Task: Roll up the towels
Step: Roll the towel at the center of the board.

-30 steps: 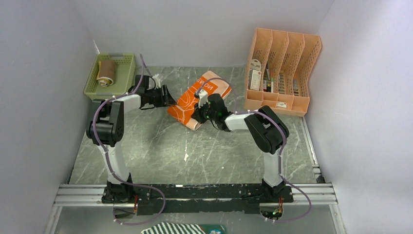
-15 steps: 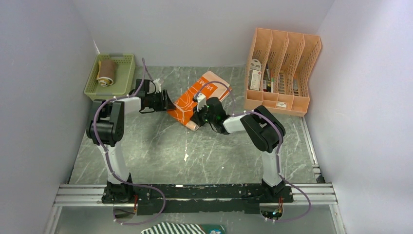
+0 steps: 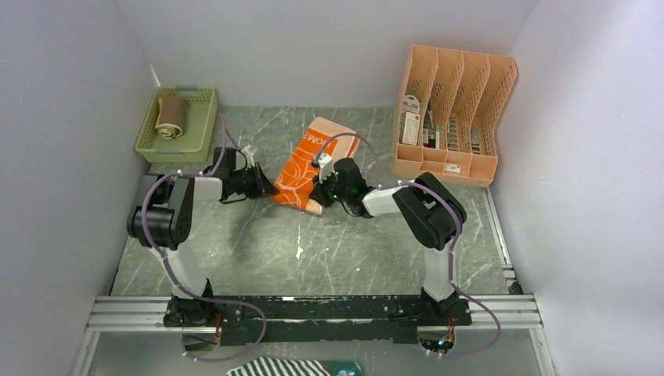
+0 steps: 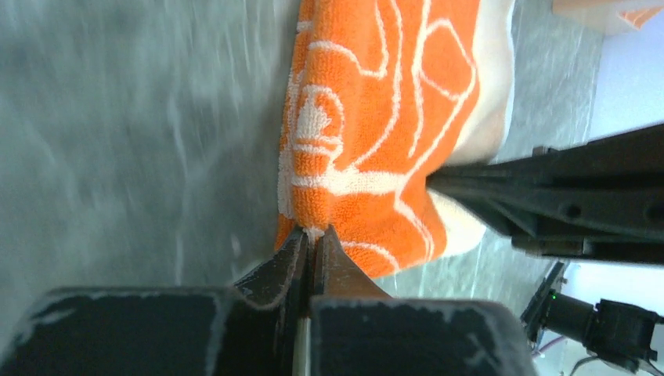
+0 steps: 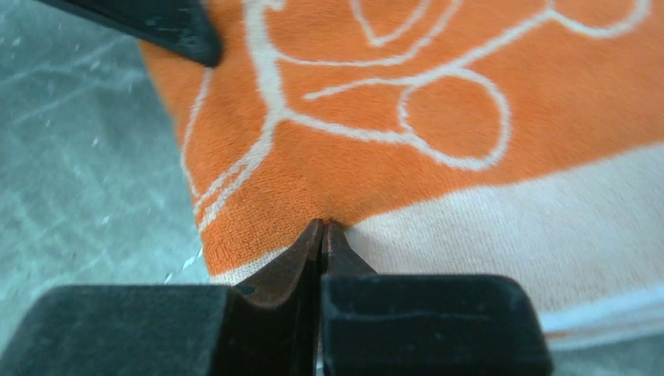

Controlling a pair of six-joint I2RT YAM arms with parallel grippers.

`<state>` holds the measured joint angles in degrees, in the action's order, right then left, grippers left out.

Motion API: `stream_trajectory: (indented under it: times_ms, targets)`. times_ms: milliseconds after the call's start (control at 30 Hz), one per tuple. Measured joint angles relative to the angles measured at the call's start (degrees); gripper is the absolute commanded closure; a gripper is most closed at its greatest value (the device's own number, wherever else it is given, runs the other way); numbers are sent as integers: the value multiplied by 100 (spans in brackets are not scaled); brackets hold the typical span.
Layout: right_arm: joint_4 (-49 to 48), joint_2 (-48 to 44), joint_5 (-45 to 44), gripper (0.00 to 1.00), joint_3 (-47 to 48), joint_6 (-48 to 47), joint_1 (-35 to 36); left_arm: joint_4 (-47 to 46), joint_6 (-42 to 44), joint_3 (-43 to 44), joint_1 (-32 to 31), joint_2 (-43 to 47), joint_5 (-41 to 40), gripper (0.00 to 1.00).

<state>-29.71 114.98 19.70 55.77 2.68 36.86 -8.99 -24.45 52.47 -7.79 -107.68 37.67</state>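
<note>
The large orange towel [image 3: 301, 160], with white cartoon outline and lettering, lies folded mid-table, angled from back right to front left. My left gripper [image 3: 270, 189] is shut on its near left corner; in the left wrist view the tips [image 4: 314, 232] pinch the orange edge [image 4: 376, 117]. My right gripper [image 3: 319, 190] is shut on the near right edge, where orange meets the pale strip [image 5: 438, 78]; its tips [image 5: 323, 225] pucker the cloth. The smaller yellow-tan towel [image 3: 170, 116] lies rolled in the basket.
The pale green basket [image 3: 205, 117] sits at the back left. An orange file organizer [image 3: 454, 110] with small items stands at the back right. A small white mark [image 3: 299, 252] shows on the marble tabletop in front of the towel.
My left gripper has shut on the towel's corner. Both grippers have come toward the near side, and the towel's front end has shifted with them.
</note>
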Motion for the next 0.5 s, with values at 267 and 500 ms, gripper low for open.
stream_trajectory:
  times_ms: [267,500]
  targets:
    - [407,-953,282,79,-1016,-221,85,-201,-828,-2111,-85,1888,-197,84]
    - [581,-2179,-33,50,-2006,-870,555,297,-1064,-2487,-63,3281,-754,40]
